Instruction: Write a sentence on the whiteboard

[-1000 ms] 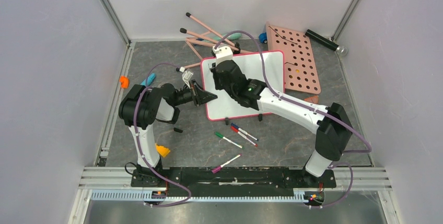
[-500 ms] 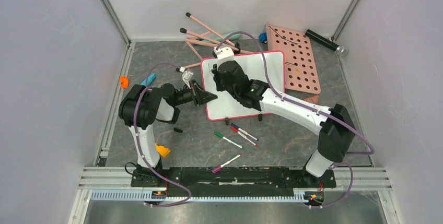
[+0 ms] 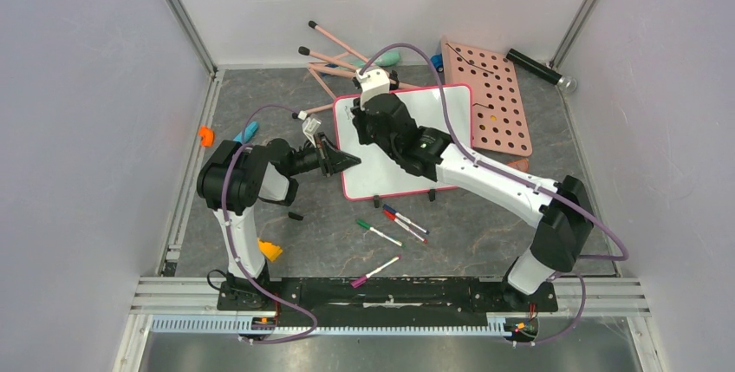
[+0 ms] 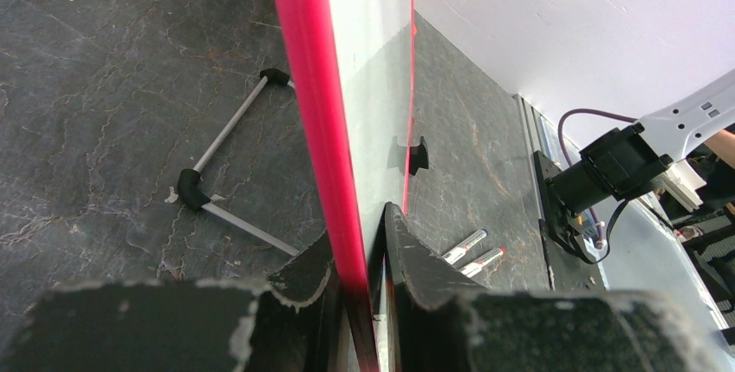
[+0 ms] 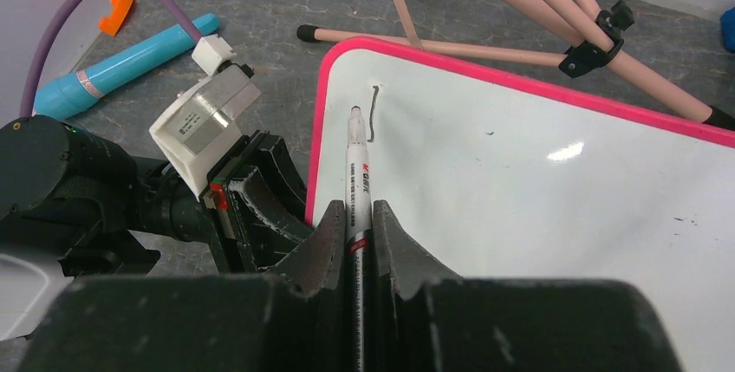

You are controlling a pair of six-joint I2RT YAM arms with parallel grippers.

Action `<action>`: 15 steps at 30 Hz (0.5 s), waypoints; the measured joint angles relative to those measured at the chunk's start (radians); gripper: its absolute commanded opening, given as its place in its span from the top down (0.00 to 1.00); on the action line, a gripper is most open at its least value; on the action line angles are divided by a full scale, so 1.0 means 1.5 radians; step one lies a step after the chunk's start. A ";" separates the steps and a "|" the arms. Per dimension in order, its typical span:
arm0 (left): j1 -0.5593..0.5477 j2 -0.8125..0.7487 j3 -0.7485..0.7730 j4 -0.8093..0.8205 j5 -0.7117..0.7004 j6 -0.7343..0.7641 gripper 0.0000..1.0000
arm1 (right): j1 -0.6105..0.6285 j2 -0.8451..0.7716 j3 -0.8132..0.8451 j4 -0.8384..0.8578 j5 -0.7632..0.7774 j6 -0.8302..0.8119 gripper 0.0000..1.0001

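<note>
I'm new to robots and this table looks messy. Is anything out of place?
Nothing looks broken. Loose markers lie scattered on the table on the near side of the whiteboard, and a pink-legged stand lies toppled behind it.

The whiteboard (image 3: 373,177) stands on the table (image 3: 260,103), the hole panel (image 3: 498,99) just right of it. Pens (image 3: 405,220) lie in front; sticks (image 3: 342,51) lie behind, maybe touching its far edge.

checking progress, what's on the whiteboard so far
One short black stroke near a corner of the whiteboard, with the tip of the marker in the right claw beside it. The part under the right arm is hidden.
</note>
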 measured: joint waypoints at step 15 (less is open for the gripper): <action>0.000 0.000 0.000 0.000 0.001 0.000 0.95 | -0.002 0.035 0.017 -0.001 0.012 -0.015 1.00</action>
